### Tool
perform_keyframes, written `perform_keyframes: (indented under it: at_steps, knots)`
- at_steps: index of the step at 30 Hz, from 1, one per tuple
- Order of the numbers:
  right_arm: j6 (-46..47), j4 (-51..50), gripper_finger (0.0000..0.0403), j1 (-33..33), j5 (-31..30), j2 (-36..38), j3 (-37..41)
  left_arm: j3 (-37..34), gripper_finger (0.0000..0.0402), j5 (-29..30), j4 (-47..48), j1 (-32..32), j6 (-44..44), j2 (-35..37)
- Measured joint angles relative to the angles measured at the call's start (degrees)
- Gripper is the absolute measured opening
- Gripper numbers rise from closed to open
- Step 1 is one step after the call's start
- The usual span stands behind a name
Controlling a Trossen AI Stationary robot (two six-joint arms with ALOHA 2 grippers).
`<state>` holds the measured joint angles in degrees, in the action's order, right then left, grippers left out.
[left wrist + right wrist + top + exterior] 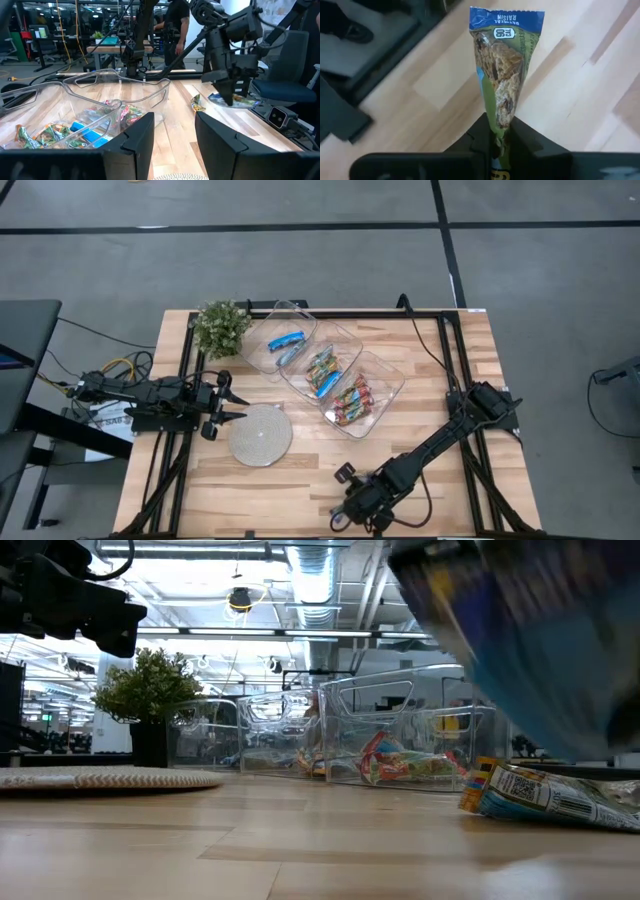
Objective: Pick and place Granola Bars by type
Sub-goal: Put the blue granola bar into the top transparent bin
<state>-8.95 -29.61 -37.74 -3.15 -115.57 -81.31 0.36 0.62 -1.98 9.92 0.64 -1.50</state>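
Note:
My right gripper (345, 515) is at the table's near edge, shut on a blue-and-green wrapped granola bar (502, 75). That bar fills the low view's upper right as a blue blur (520, 640). Another wrapped bar (540, 795) lies flat on the table near it and also shows in the left wrist view (196, 102). More bars lie in three clear trays: blue ones (285, 342), blue-and-green ones (322, 370) and red multicoloured ones (352, 402). My left gripper (225, 405) waits open beside the grey disc (260, 435). My right gripper pinches the bar between its two fingers around its middle. Part of the wrapper sticks out past the fingertips, its blue crimped end (506, 20) farthest away. The fingers point down at the table (232, 92), and the bar looks lifted clear of it.
A potted plant (220, 328) stands at the far left, beside the trays' row. A black frame (445, 330) runs along the table's sides. Bare wood (300, 480) lies between the disc and my right gripper. People and chairs show in the room beyond the table.

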Motion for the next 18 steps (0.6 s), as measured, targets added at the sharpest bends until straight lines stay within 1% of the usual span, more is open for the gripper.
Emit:
perform_keyframes:
  at_steps: [11,18]
  knots:
    - [0.00,0.00,0.0034,0.00,0.08,0.00,-6.09,0.02,0.0138,0.00,0.00,-0.01,-0.02,0.00]
    - [-0.02,-0.02,0.0035,0.37,0.23,0.02,-7.33,0.00,0.0138,-0.01,0.00,0.02,0.00,0.00]
